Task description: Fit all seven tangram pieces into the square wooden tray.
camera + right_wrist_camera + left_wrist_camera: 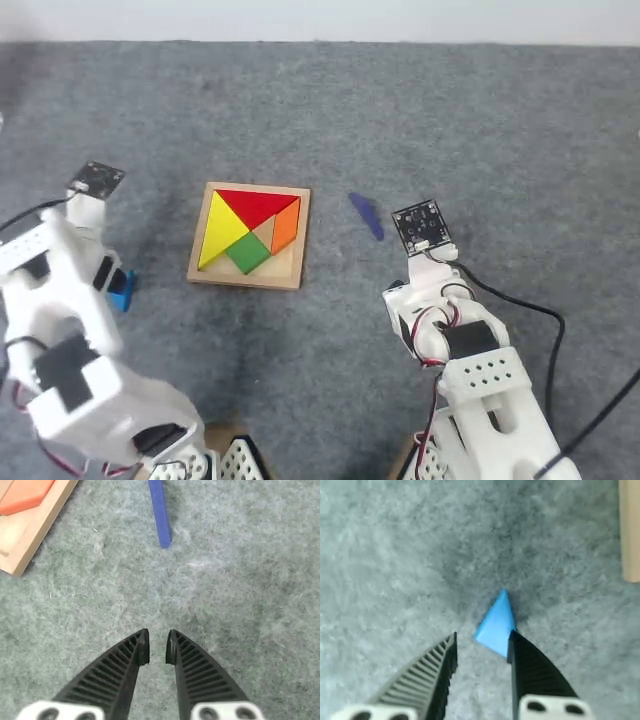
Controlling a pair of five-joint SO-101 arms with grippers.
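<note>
- Mat (450, 120), grey, fibrous: spread under everything. Thin pieces could be dragged along it rather than lifted.
- Wooden tray (245, 282), square: set mid-table between the two arms. Red piece (255, 205), yellow piece (220, 238), green piece (247, 255) and orange piece (286, 228) are seated inside, with bare wood left among them.
- Left gripper (482, 639): opened moderately wide, nothing clamped. One fingertip is placed touching or just beside the light blue triangle.
- Right gripper (157, 635): nearly closed, with only a narrow gap left. Nothing is held, and bare mat lies below.
- Dark blue piece (366, 216): standing on its edge on the mat near the tray, ahead of the right gripper.
- Light blue triangle (496, 626): laid on the mat apart from the tray, off-centre to the jaws. If closed on as placed, it is judged likely to be squeezed out sideways or tipped rather than caught.
</note>
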